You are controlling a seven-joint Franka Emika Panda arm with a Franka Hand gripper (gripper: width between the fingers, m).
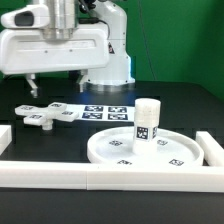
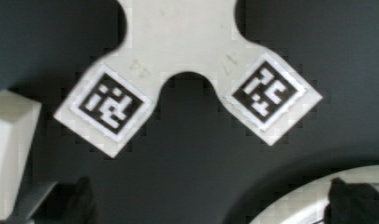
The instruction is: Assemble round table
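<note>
The flat cross-shaped piece point(image 1: 45, 113) lies on the black table at the exterior view's left, tags up. My gripper point(image 1: 55, 88) hangs open and empty just above it. In the wrist view two tagged arms of the cross-shaped piece point(image 2: 177, 60) fill the middle, and the open gripper point(image 2: 207, 205) has its dark fingertips point(image 2: 61, 200) wide apart, touching nothing. The large round disc point(image 1: 170, 152) lies at the exterior view's right. The short thick post point(image 1: 148, 122) stands upright on the disc.
The marker board point(image 1: 108, 110) lies behind the disc. Long white rails run along the front point(image 1: 110, 178), the left point(image 1: 5, 135) and the right point(image 1: 210, 150). A pale curved surface point(image 2: 319, 195) shows at the wrist view's edge. The robot base point(image 1: 105, 70) stands at the back.
</note>
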